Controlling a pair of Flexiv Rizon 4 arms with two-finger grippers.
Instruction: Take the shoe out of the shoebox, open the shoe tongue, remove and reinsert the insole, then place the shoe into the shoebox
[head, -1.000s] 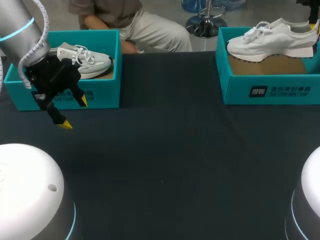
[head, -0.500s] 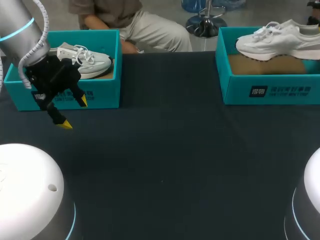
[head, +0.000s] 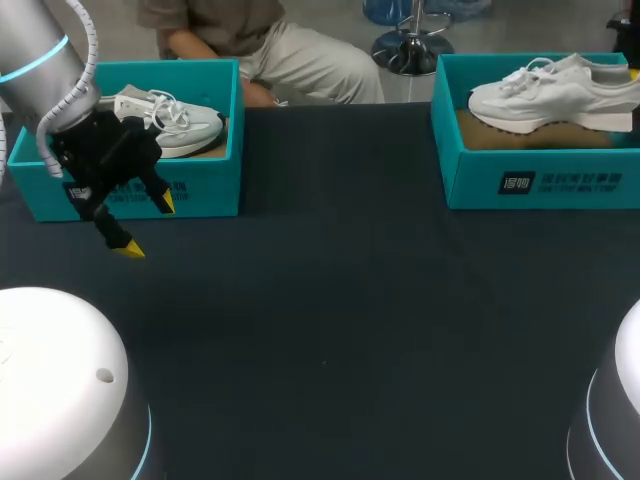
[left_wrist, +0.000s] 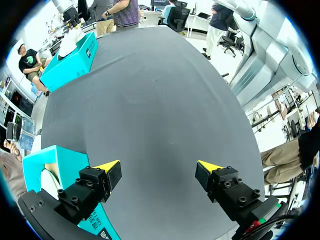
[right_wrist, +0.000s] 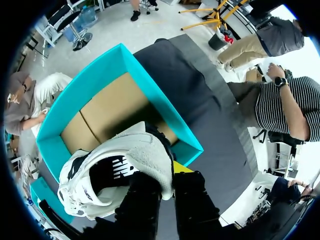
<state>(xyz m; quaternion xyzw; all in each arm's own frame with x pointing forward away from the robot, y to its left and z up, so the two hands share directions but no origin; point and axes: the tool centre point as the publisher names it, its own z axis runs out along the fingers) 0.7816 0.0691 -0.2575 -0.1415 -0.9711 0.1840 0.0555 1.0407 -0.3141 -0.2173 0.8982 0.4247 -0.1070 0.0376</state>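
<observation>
Shifted slightly right and lower within the last second, the white shoe (head: 550, 95) hangs over the open right shoebox (head: 560, 180), its heel collar clamped in the right hand (right_wrist: 167, 172). Meanwhile the left hand (head: 147, 226) hovers with fingers apart above the tabletop (head: 350, 300), just before the left shoebox (head: 200, 190).

My right claw (right_wrist: 169, 172) has carried the white lace-up sneaker (head: 545, 95) toward the right edge of the table (head: 330, 300). The sneaker now hangs lower over the teal cardboard shoebox (head: 540, 182) at the far right corner.
</observation>
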